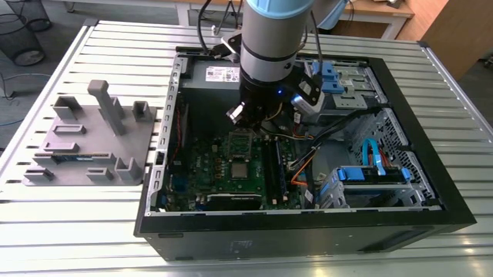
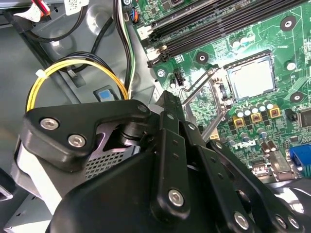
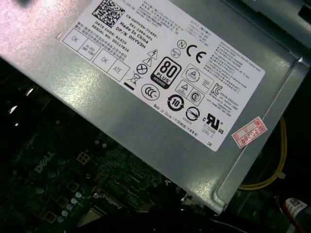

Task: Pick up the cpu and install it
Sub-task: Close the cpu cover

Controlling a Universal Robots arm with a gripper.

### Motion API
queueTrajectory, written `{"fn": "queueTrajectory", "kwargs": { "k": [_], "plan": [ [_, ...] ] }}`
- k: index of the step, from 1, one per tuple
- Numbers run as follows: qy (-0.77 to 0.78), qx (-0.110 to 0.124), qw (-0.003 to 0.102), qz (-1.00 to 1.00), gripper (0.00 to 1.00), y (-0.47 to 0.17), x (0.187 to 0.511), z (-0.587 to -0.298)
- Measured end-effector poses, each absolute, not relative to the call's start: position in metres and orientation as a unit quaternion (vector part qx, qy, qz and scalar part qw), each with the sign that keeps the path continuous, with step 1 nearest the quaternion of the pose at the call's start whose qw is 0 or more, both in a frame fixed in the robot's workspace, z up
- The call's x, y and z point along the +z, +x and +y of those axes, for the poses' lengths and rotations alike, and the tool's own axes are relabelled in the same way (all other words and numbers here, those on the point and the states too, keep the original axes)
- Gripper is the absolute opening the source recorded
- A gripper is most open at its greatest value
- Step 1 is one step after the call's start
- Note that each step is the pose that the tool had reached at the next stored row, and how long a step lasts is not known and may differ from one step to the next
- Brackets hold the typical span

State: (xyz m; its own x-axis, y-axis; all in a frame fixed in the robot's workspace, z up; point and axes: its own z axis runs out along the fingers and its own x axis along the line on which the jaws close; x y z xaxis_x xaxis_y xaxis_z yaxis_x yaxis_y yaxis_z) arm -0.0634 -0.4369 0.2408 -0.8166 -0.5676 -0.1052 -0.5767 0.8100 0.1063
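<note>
One cpu (image 1: 241, 169) to track, and it lies flat in its socket on the mobo (image 1: 202, 167), so my read is the install is at the seating stage.

Exterior view, left to right:
- A grey fixture tray (image 1: 85, 138) sits on the slatted tabletop (image 1: 77, 231).
- Next is the open PC case (image 1: 308, 231), w/ the end effector (image 1: 250, 118) hanging over the board's upper part, near the PSU (image 1: 212, 74).
- Blue drive bays (image 1: 370, 176) are at far right.

The end effector is clenched on nothing. It isn't on the chip, tho.

Doing this step well, imo:
- Move straight up/down only, no sideways drag across the socket.
- Chip edges should sit square & level w/ the socket frame.
- Keep clear of the yellow cable (image 2: 48, 80) and the metal retention lever (image 2: 201, 90) beside the socket.

Rel. position: in the exterior view the cpu is lower in frame than the end effector, apart from it, approx. in line below. In the second wrist view the black linkage sits lower centre and the cpu (image 2: 250, 77) upper right, w/ the lever btw them.
</note>
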Motion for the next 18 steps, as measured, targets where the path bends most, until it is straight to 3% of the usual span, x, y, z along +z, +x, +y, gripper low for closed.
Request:
{"fn": "queueTrajectory", "kwargs": {
  "k": [18],
  "plan": [
    [-0.302,0.067,0.034,0.95,0.11,-0.0634,0.2449,-0.4417]
  ]
}}
